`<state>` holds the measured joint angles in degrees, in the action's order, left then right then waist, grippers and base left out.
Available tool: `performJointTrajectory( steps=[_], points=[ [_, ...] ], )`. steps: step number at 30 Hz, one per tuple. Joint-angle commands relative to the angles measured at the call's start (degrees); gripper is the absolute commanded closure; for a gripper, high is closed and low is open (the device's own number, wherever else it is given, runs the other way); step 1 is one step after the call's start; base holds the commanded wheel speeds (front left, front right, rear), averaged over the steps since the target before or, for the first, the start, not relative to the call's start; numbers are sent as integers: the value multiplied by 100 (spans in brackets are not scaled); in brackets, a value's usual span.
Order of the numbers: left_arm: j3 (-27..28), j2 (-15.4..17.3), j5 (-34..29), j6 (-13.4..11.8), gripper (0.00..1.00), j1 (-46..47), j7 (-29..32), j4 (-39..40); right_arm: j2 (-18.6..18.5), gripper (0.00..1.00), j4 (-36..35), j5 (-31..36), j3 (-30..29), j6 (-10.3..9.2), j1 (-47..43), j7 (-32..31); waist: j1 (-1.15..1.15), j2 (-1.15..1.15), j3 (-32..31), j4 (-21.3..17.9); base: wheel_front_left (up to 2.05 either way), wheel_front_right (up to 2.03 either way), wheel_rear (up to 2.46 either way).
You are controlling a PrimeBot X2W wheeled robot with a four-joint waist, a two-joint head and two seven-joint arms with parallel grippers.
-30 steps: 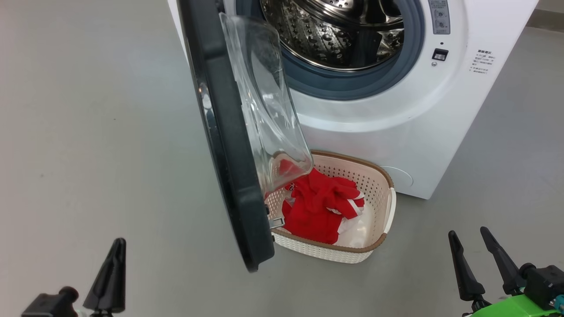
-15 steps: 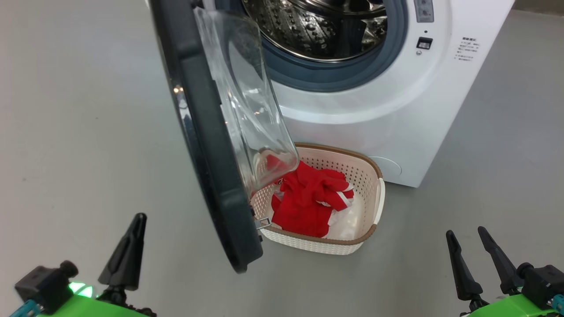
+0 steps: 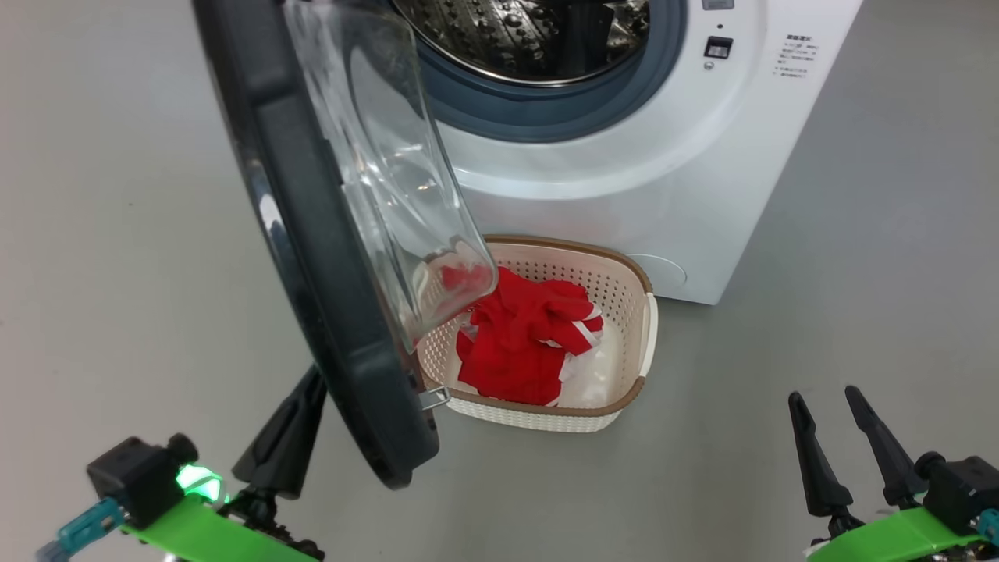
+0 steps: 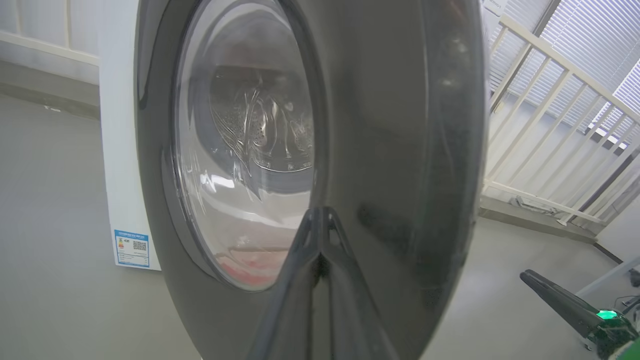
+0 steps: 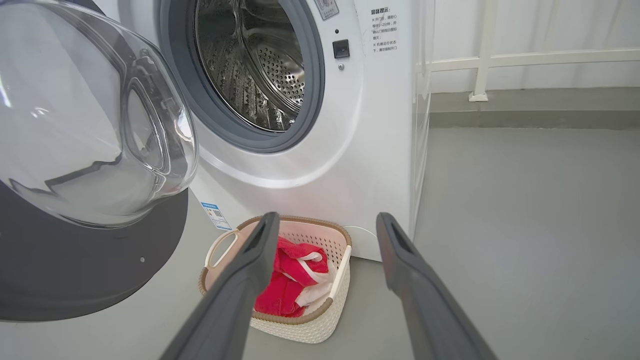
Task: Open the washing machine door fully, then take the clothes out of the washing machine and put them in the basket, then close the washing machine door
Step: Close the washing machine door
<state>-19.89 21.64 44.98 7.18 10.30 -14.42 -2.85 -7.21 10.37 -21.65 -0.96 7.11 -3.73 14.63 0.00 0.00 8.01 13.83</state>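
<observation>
door (image 3: 328, 312) edge overhangs the basket (image 3: 648, 336); left gripper (image 4: 320, 220) squeezed shut at its outer face, right gripper (image 3: 819, 400) spread over floor (image 3: 741, 453)

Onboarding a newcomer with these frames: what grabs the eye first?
The black-rimmed door with its clear glass bowl, swung open across the head view's left-centre. Then the red clothes, bunched in the cream basket on the floor before the white washing machine. The shut left gripper points at the door's outer face.
</observation>
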Motion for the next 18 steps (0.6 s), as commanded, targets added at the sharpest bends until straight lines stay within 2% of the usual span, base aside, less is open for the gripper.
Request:
performJointTrajectory(
  steps=[1,18],
  points=[
    [78,225,53,31,100,323,-58,154,-73,0,-157,20,116,37,230,37,0,0,68,-95,0,0,0],
    [-982,510,833,31,100,1488,-58,124,31,0,-204,33,95,37,475,37,0,0,471,-625,0,0,0]
  ],
)
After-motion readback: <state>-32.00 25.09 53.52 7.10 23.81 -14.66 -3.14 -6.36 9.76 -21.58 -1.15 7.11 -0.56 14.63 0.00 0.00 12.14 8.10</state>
